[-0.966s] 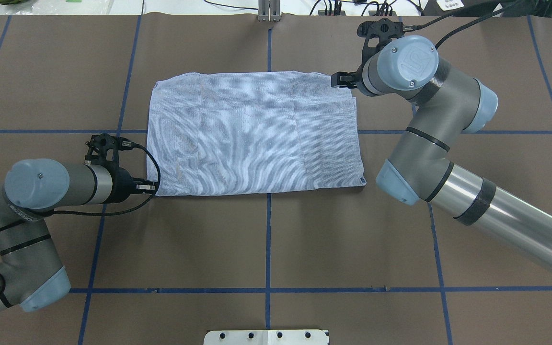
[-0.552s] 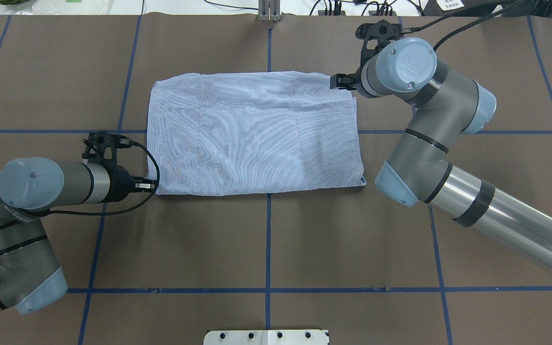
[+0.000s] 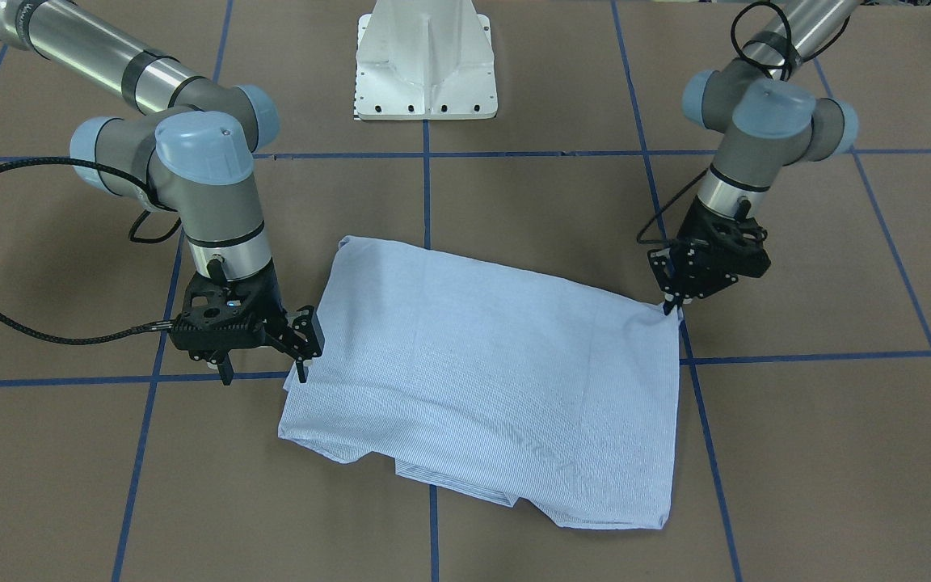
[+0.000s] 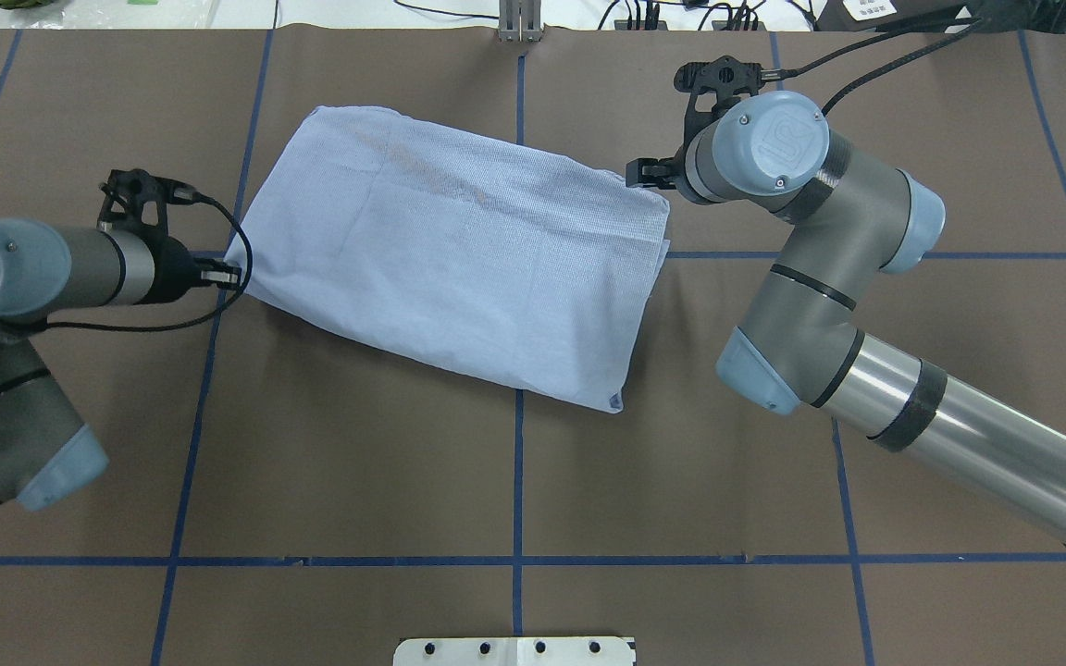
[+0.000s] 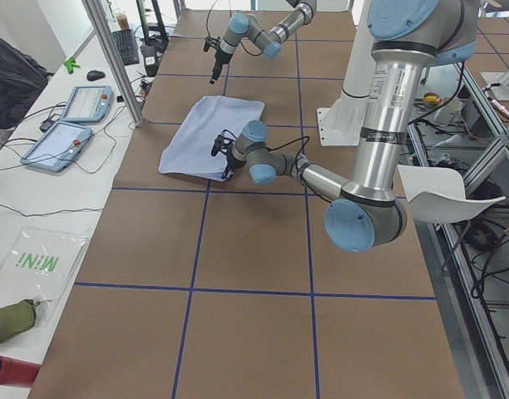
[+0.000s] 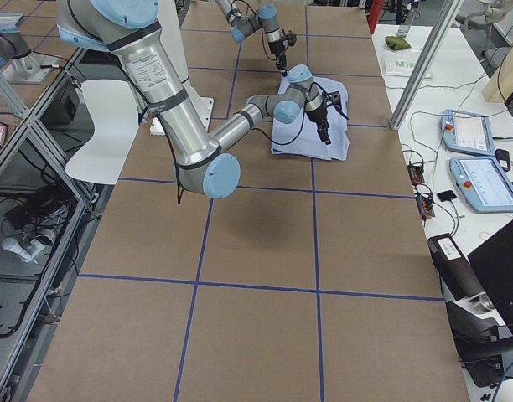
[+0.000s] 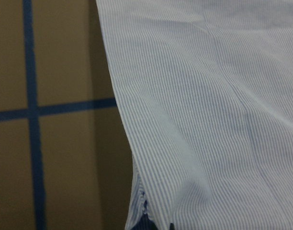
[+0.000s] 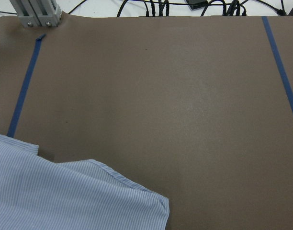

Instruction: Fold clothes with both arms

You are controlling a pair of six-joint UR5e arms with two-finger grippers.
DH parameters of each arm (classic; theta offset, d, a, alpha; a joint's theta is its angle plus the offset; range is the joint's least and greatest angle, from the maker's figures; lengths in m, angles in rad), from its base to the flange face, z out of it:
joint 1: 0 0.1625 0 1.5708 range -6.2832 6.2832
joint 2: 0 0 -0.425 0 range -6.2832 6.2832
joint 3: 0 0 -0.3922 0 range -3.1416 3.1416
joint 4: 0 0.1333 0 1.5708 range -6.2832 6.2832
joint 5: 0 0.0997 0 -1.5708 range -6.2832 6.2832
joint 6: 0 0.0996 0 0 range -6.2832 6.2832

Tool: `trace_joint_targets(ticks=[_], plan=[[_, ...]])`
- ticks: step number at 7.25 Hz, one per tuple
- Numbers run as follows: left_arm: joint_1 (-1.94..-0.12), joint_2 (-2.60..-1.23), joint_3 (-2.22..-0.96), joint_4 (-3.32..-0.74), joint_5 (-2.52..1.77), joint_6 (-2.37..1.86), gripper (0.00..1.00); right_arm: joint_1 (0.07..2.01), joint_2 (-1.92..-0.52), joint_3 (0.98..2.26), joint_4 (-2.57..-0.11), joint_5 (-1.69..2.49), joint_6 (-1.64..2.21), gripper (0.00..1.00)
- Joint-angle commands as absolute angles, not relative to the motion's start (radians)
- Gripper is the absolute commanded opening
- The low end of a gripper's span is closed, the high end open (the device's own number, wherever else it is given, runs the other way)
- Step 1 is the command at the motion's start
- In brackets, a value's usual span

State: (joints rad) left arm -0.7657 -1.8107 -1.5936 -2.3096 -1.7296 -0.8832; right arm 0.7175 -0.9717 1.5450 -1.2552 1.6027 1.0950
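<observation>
The light blue striped shirt (image 4: 459,250) is folded into a rectangle and lies askew on the brown table, also seen in the front view (image 3: 498,364). My left gripper (image 4: 229,274) is shut on the shirt's near left corner, which bunches toward it in the front view (image 3: 670,305) and in the left wrist view (image 7: 208,120). My right gripper (image 4: 637,173) is open near the far right corner, at the shirt's edge in the front view (image 3: 301,365). The right wrist view shows mostly brown table beside that corner's fabric (image 8: 65,201). Collar, pocket and buttons are hidden.
The white pedestal base (image 3: 425,61) stands at the robot's side of the table. Blue tape lines (image 4: 517,462) grid the brown cover. A metal post (image 4: 519,23) stands at the far edge. Pendants (image 5: 71,125) lie on the side bench.
My left gripper has moved left and away from the robot, taking its shirt corner along. The shirt has swung from square to slanted. My right gripper has shifted slightly left.
</observation>
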Motion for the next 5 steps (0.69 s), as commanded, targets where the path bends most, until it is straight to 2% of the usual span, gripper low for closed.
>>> trace_joint_targets(ticks=[1,3,4,5], plan=[[-0.897,-2.025,-1.311,-2.310,-1.729,-0.778,0.00,0.703,-0.976,1.568,-1.256,1.601,1.100,1.00],[-0.943,-2.271,-0.996,-2.328,-1.677,-0.758,0.00,0.681,-0.985,1.606,-1.264,1.601,1.115,1.00],[-0.943,-2.384,-0.879,-2.338,-1.655,-0.759,0.00,0.667,-0.985,1.633,-1.269,1.600,1.150,1.00],[-0.945,-2.414,-0.849,-2.344,-1.657,-0.758,0.00,0.649,-0.995,1.663,-1.270,1.600,1.175,1.00]])
